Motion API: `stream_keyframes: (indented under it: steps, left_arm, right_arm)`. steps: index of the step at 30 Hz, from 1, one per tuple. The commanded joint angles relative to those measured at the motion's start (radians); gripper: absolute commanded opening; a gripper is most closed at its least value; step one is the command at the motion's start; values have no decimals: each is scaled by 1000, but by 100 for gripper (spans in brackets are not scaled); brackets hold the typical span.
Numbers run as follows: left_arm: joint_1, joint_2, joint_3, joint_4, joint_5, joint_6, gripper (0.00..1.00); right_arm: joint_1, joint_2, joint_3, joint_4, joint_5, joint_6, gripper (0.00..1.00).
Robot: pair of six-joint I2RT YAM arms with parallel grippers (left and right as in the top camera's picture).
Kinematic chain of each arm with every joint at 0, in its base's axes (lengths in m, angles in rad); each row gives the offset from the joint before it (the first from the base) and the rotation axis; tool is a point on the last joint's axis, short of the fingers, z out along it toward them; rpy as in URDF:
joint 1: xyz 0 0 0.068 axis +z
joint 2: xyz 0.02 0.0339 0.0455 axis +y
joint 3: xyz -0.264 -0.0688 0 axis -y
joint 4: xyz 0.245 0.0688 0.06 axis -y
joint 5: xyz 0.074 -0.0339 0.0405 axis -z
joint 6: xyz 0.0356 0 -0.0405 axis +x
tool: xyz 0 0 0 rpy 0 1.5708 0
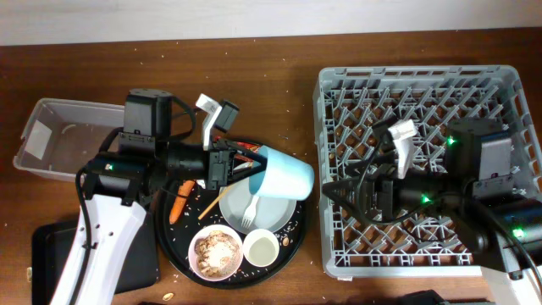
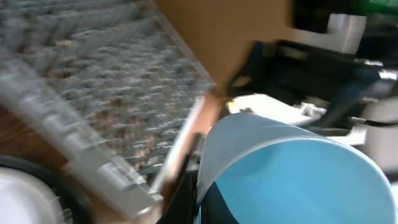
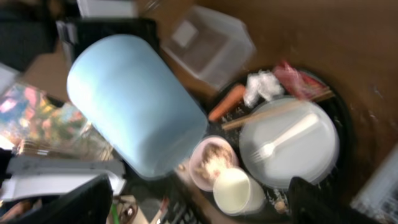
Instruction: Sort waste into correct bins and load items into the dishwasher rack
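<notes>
My left gripper [image 1: 252,168] is shut on the rim of the light blue cup [image 1: 284,174] and holds it on its side above the round pale plate [image 1: 273,207], mouth toward the left arm. The cup fills the lower right of the left wrist view [image 2: 292,174] and shows in the right wrist view [image 3: 137,102]. My right gripper [image 1: 330,193] is open and empty at the left edge of the grey dishwasher rack [image 1: 474,85], pointing at the cup, its fingers [image 3: 193,208] wide apart. A white fork [image 1: 251,212] lies on the plate. The carrot piece [image 1: 176,206], chopsticks [image 3: 273,112], tissue [image 3: 261,84] and red wrapper [image 3: 292,78] lie beside it.
The large round black tray [image 1: 174,254] also holds a bowl of beige scraps [image 1: 214,252] and a small white cup [image 1: 261,248]. The clear tub [image 1: 59,140] stands at the far left. The flat black tray [image 1: 51,254] lies at the front left. Crumbs dot the wooden table.
</notes>
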State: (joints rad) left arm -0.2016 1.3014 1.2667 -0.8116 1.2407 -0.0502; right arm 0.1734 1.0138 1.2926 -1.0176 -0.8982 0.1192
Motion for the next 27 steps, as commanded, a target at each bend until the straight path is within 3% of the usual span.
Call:
stream_keyframes:
  steps: [1, 4, 6, 8, 9, 10, 11, 12, 13, 16, 19, 20, 23, 27]
  left_arm:
    - [2, -1, 8, 14, 246, 44, 0]
    - [2, -1, 8, 16, 276, 45, 0]
    - [2, -1, 8, 18, 286, 45, 0]
    - [2, -1, 8, 27, 285, 44, 0]
    - [2, -1, 8, 32, 285, 44, 0]
    - [2, -1, 8, 33, 282, 44, 16]
    - [2, -1, 8, 33, 277, 44, 54]
    - [2, -1, 8, 33, 251, 44, 73]
    - [2, -1, 8, 33, 220, 43, 99]
    - [2, -1, 8, 32, 137, 43, 99]
    - [2, -1, 8, 32, 130, 43, 99]
    - [2, -1, 8, 32, 130, 43, 99]
    - [2, -1, 8, 32, 114, 43, 99]
    - [2, -1, 8, 21, 112, 43, 99]
  right_arm:
    - [114, 10, 14, 102, -88, -18, 89]
    - [241, 30, 14, 183, -89, -19, 85]
    - [291, 43, 14, 207, -89, -19, 74]
    - [311, 46, 14, 216, -85, -19, 50]
    - [309, 39, 14, 216, -82, -19, 49]
    - [298, 18, 14, 214, -40, -18, 49]
    - [282, -6, 14, 214, 8, -13, 49]
    - [263, -31, 14, 213, 49, 3, 49]
    - [222, -70, 15, 199, 123, 63, 49]
    - [3, -193, 16, 34, 331, 127, 50]
    - [-236, -238, 16, -242, 658, 213, 53]
    - [-330, -220, 14, -359, 763, 235, 53]
    - [-515, -105, 14, -499, 872, 233, 57]
    - [-609, 139, -18, -517, 874, 154, 58]
